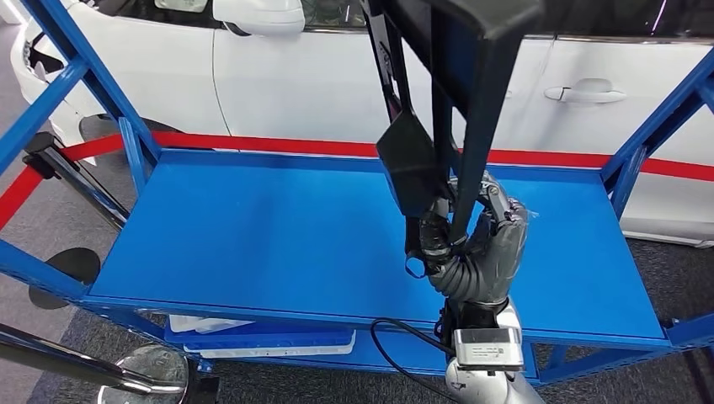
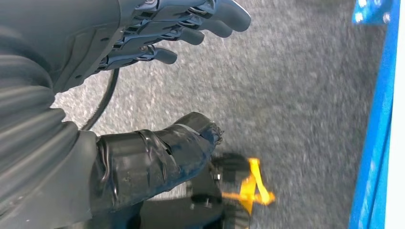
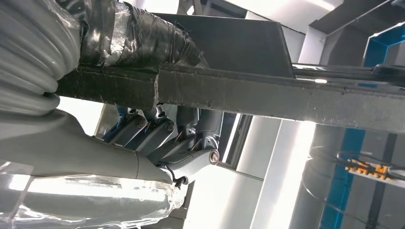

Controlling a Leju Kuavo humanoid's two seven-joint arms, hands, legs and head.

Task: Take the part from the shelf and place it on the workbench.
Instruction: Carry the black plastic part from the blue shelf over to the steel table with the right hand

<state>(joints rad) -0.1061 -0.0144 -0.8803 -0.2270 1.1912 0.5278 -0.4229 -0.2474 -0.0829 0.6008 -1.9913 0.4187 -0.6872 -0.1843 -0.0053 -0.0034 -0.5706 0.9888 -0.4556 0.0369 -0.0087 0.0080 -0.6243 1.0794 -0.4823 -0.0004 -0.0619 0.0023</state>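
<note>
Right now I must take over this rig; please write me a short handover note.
Right hand: holds the black metal part by a bar, raised above the blue shelf.
Left hand: holds nothing, fingers apart, above grey floor.
Done: part gripped and apparently off the shelf surface.
Left: carry it to the workbench and set it down.

The robot's right hand point(image 1: 480, 244) grips a dark metal part point(image 1: 459, 101) above a blue shelf point(image 1: 253, 236); the part rises out of the frame's top, so its full shape is hard to judge; a white car point(image 1: 337, 76) stands behind a red stripe point(image 1: 253, 143); white items point(image 1: 210, 324) lie on the lower tier.
</note>
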